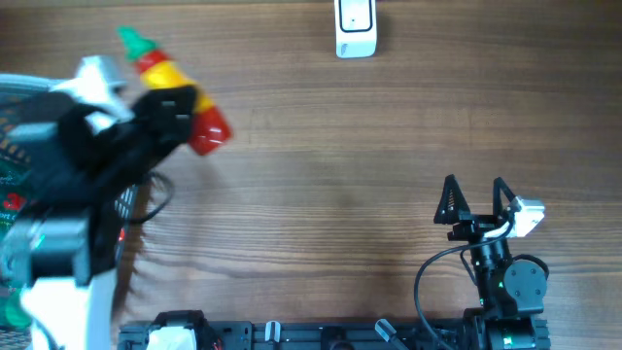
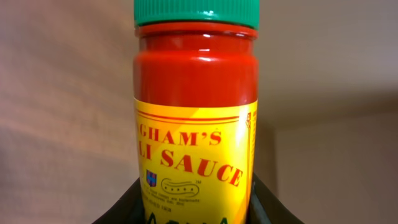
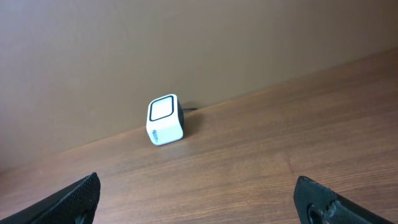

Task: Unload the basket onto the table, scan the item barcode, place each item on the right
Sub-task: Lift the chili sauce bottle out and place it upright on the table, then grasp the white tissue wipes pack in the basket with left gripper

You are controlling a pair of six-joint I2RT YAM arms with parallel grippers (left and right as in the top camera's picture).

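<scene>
One chili sauce bottle (image 1: 170, 74) pinched in my left claw (image 1: 171, 109), long axis diagonal, green cap (image 1: 131, 41) pointing far-left, one white scanner (image 1: 356, 27) on the table (image 1: 340, 175), my right claw (image 1: 476, 199) spread, empty

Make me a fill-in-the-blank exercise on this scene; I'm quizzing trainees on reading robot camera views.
The chili sauce bottle has a ____ cap.
The left gripper is shut on the ____.
The right gripper stands ____ and holds nothing.
The scanner on the wooden table is ____ in colour.
Missing words: green; bottle; open; white.
</scene>
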